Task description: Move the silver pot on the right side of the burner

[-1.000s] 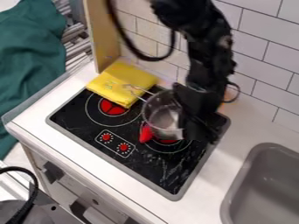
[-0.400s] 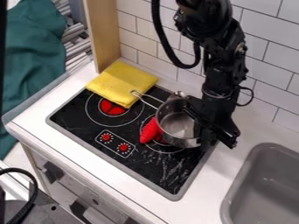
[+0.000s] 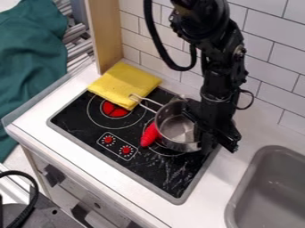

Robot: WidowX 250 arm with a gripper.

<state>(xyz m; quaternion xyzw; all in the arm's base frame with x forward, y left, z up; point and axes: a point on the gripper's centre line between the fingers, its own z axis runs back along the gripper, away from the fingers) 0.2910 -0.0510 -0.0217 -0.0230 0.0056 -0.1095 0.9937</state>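
Silver pot (image 3: 177,128) seen over stovetop (image 3: 161,167), toward back right corner. Its right rim is overlapped by gripper (image 3: 216,143); opening and grip can't be told. Red object (image 3: 149,135) placed by pot's left side; yellow cloth (image 3: 121,83) laid across back left corner.

Locate cloth (image 3: 122,83) across rear left corner of cooktop (image 3: 147,168), pot (image 3: 177,127) over right burner (image 3: 159,152), toy (image 3: 149,135) just left of pot. Locate sink (image 3: 268,196) in counter (image 3: 217,176), right of cooktop.
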